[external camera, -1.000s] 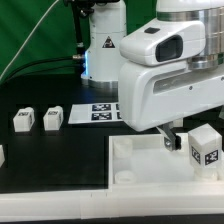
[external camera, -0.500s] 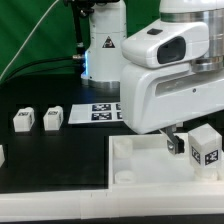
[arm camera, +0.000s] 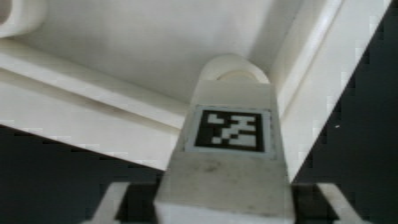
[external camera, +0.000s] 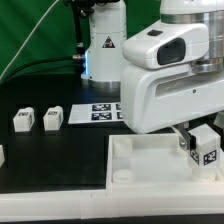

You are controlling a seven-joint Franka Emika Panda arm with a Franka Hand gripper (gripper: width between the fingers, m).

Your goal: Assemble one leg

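Note:
A leg [external camera: 209, 150], a small white block with a black-and-white tag, stands at the exterior view's right, on or just behind the large white tray-like piece [external camera: 140, 160]. My gripper [external camera: 196, 143] is down around it, one finger on each side. In the wrist view the leg [arm camera: 228, 130] fills the middle, its tag facing the camera, with the tray-like piece [arm camera: 89, 90] beyond it. My gripper [arm camera: 228, 208] is closing, and a dark finger pad shows on each side of the leg.
Two more legs [external camera: 23, 121] [external camera: 53, 118] stand on the black table at the exterior view's left, and part of a third [external camera: 2, 155] shows at the edge. The marker board [external camera: 93, 113] lies to their right. The arm's base [external camera: 100, 45] stands at the back.
My gripper has partly closed and still straddles the leg. The leg has stayed in place.

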